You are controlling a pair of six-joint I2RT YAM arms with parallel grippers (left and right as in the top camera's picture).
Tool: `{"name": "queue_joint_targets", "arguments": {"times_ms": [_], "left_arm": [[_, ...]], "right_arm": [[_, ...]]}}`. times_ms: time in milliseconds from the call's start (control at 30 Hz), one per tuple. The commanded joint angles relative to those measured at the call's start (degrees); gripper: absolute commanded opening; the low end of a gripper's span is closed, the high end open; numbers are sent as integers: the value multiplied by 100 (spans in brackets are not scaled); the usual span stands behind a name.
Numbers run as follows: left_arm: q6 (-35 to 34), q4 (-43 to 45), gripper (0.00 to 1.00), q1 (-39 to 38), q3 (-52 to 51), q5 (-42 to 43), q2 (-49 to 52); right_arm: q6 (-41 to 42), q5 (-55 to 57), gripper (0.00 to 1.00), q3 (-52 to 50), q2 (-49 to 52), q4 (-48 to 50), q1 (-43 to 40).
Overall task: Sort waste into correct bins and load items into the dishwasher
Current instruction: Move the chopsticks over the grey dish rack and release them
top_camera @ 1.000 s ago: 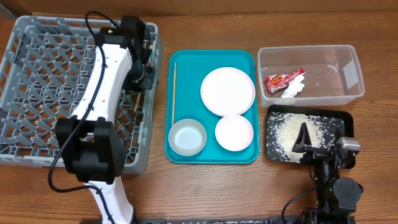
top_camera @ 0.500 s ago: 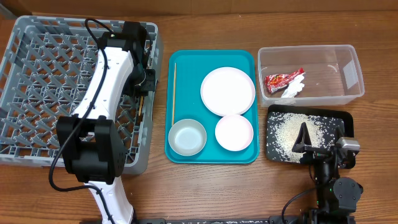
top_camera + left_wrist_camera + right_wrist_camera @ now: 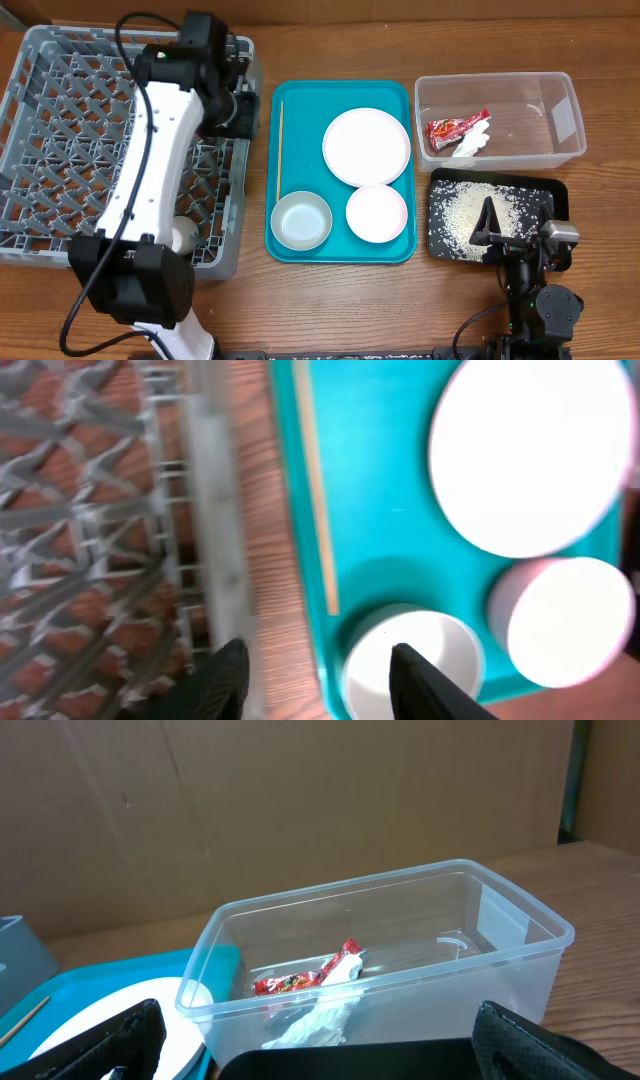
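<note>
My left gripper (image 3: 242,108) hangs over the right wall of the grey dish rack (image 3: 60,130). In the left wrist view its jaws (image 3: 320,670) are open and empty, above the gap between the rack (image 3: 90,510) and the teal tray (image 3: 370,480). On that tray lie one chopstick (image 3: 280,150), the white plate (image 3: 366,146) and two bowls (image 3: 301,221) (image 3: 376,213). A small white cup (image 3: 183,237) sits in the rack's near right corner. My right gripper (image 3: 500,232) is open over the black tray (image 3: 555,190).
The clear tub (image 3: 560,100) holds the red wrapper (image 3: 455,127) and the white paper scrap (image 3: 472,143); both also show in the right wrist view (image 3: 300,982). Rice grains (image 3: 460,210) cover the black tray. Bare wooden table lies in front of the teal tray.
My left arm has swung back and up along the rack's right wall. The thin stick seen under its jaws earlier no longer shows. The cup in the rack is now uncovered.
</note>
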Motion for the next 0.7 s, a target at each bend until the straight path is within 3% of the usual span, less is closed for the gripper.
{"name": "queue_joint_targets", "arguments": {"times_ms": [0,133,300,433,667], "left_arm": [[-299,105,47,-483,-188,-188,240],[-1351,319,47,-850,-369,-1462,723],[-1834,533,38,-960,-369,-1624,1464],[-1690,809,28,-960,-369,-1349,1963],[-1241,890,27,-1032,-369,-1073,2490]], "right_arm": [[-4,9,100,-61,-68,33,-22],[-4,7,100,-61,-68,33,-22],[-4,9,100,-59,-68,33,-22],[-4,7,100,-61,-68,33,-22],[-2,7,100,-59,-68,33,-22]]}}
